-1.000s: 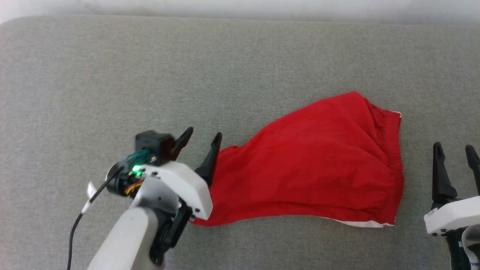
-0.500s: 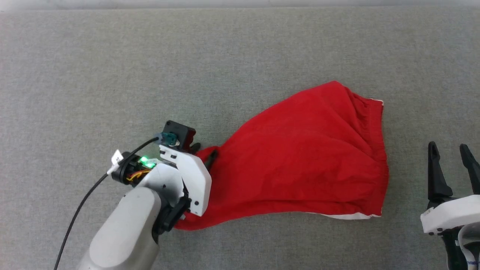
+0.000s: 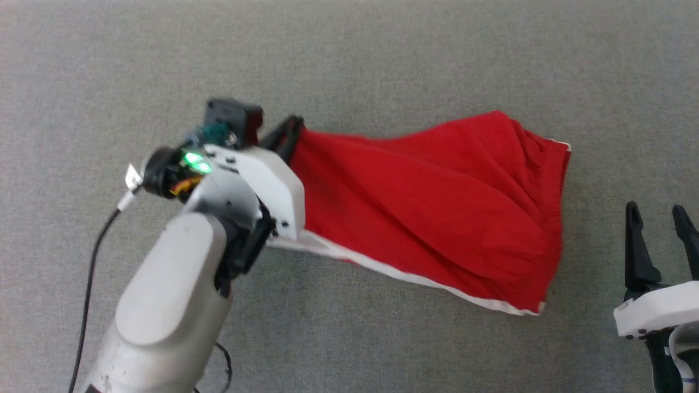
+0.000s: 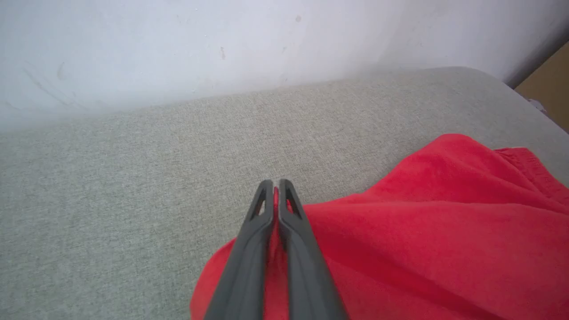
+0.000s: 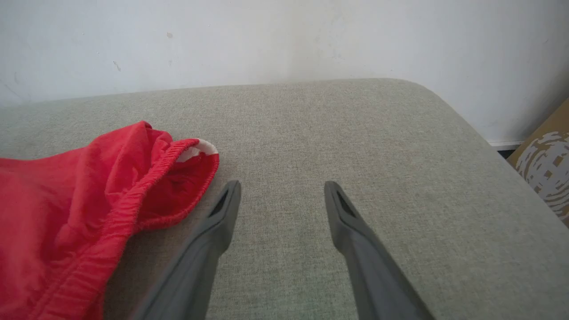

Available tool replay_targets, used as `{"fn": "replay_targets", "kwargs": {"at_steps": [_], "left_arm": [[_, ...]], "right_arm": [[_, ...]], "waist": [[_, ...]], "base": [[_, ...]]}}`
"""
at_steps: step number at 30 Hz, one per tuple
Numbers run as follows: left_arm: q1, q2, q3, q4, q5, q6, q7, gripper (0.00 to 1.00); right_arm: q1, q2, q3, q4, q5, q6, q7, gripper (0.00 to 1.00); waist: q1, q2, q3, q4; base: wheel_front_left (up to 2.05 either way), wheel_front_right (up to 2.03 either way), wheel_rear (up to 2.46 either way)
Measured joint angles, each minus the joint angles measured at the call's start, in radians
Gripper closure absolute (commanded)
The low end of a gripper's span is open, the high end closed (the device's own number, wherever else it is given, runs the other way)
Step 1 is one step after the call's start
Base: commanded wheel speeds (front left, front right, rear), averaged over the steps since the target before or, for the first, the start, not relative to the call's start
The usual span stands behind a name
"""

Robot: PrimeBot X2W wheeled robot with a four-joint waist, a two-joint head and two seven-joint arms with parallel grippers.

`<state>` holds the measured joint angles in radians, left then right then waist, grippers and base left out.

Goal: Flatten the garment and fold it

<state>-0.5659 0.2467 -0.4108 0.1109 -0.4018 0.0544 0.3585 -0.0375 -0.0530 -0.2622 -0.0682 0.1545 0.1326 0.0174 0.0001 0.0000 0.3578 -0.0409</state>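
Note:
The garment (image 3: 437, 207), bright red shorts with white trim, is stretched across the grey cushion, its gathered waistband at the right. My left gripper (image 3: 289, 128) is shut on the garment's left end and holds that end raised. In the left wrist view the fingers (image 4: 262, 209) pinch a fold of the red cloth (image 4: 422, 231). My right gripper (image 3: 658, 218) stands open at the lower right, apart from the garment. In the right wrist view its fingers (image 5: 224, 209) are spread beside the waistband (image 5: 146, 191), with nothing between them.
The grey cushion (image 3: 382, 65) spreads all around. In the wrist views a white wall (image 5: 284, 40) stands behind the cushion's far edge, and a brown cardboard box (image 5: 549, 155) sits past its right end. A black cable (image 3: 93, 262) hangs from my left wrist.
My left gripper has closed on the garment's left end and drawn it away from me, pulling the cloth taut. A white-trimmed lower edge now shows. The right gripper has stayed put.

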Motion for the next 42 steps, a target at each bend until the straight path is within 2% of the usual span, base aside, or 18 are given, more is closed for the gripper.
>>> {"fn": "replay_targets", "kwargs": {"at_steps": [3, 7, 8, 9, 10, 11, 18, 23, 26, 29, 35, 42], "left_arm": [[-0.045, -0.012, 0.030, 0.042, 0.002, 0.028, -0.017, 1.00], [-0.077, -0.014, 0.036, 0.157, 0.012, 0.041, -0.023, 1.00], [-0.078, -0.014, 0.037, 0.180, 0.013, 0.045, -0.027, 0.85], [-0.078, -0.017, 0.038, 0.202, 0.013, 0.049, -0.035, 0.62], [-0.078, -0.020, 0.038, 0.217, 0.013, 0.049, -0.042, 0.37], [-0.079, -0.025, 0.038, 0.230, 0.013, 0.049, -0.051, 0.00], [-0.079, -0.048, 0.042, 0.247, 0.002, 0.047, -0.135, 0.00], [-0.063, -0.053, 0.052, 0.174, -0.008, 0.046, -0.220, 0.00], [-0.015, -0.046, 0.051, 0.126, -0.006, 0.053, -0.236, 0.00], [0.053, -0.027, 0.046, 0.086, -0.004, 0.077, -0.202, 0.00], [0.179, -0.008, 0.015, 0.012, -0.019, 0.113, -0.058, 0.00], [0.202, -0.010, 0.011, 0.019, -0.030, 0.151, 0.005, 0.00]], "right_arm": [[-0.010, 0.000, 0.007, 0.003, 0.001, 0.000, -0.001, 0.00], [-0.032, 0.000, 0.019, 0.005, 0.001, 0.000, -0.002, 0.00], [-0.036, 0.000, 0.023, 0.005, 0.001, 0.000, -0.002, 0.00], [-0.039, 0.001, 0.024, 0.004, 0.001, 0.000, -0.001, 0.00], [-0.040, 0.000, 0.023, 0.002, 0.001, 0.000, -0.001, 0.00], [-0.040, 0.000, 0.021, 0.001, 0.001, 0.000, -0.001, 0.00], [-0.039, 0.000, 0.010, 0.009, 0.001, 0.000, -0.002, 0.00], [-0.036, 0.000, 0.010, 0.017, 0.001, 0.000, -0.002, 0.00], [-0.028, 0.000, 0.010, 0.019, 0.001, 0.000, 0.000, 0.00], [-0.016, 0.000, 0.010, 0.020, 0.001, 0.000, 0.004, 0.00], [0.005, 0.000, 0.006, 0.016, 0.001, 0.000, 0.017, 0.00], [0.006, 0.000, 0.011, -0.003, 0.001, 0.000, 0.032, 0.00]], "waist": [[0.0000, 0.0000, 0.019, 0.002], [0.0001, 0.0000, 0.044, -0.004], [0.0001, 0.0000, 0.050, -0.007], [0.0001, 0.0000, 0.055, -0.010], [0.0001, 0.0000, 0.060, -0.014], [0.0001, 0.0000, 0.065, -0.017], [0.0000, 0.0000, 0.064, -0.019], [-0.0001, 0.0000, 0.028, -0.003], [-0.0002, 0.0000, 0.001, 0.011], [-0.0002, 0.0000, -0.026, 0.025], [-0.0003, 0.0000, -0.063, 0.059], [-0.0001, 0.0000, -0.056, 0.080]], "base": [[0.00, 0.00, 0.00], [0.00, 0.00, 0.00], [0.00, 0.00, 0.00], [0.00, 0.00, 0.00], [0.00, 0.00, 0.00], [0.00, 0.00, 0.00], [0.00, 0.00, 0.00], [0.00, 0.00, 0.00], [0.00, 0.00, 0.00], [0.00, 0.00, 0.00], [0.00, 0.00, 0.00], [0.00, 0.00, 0.00]]}}
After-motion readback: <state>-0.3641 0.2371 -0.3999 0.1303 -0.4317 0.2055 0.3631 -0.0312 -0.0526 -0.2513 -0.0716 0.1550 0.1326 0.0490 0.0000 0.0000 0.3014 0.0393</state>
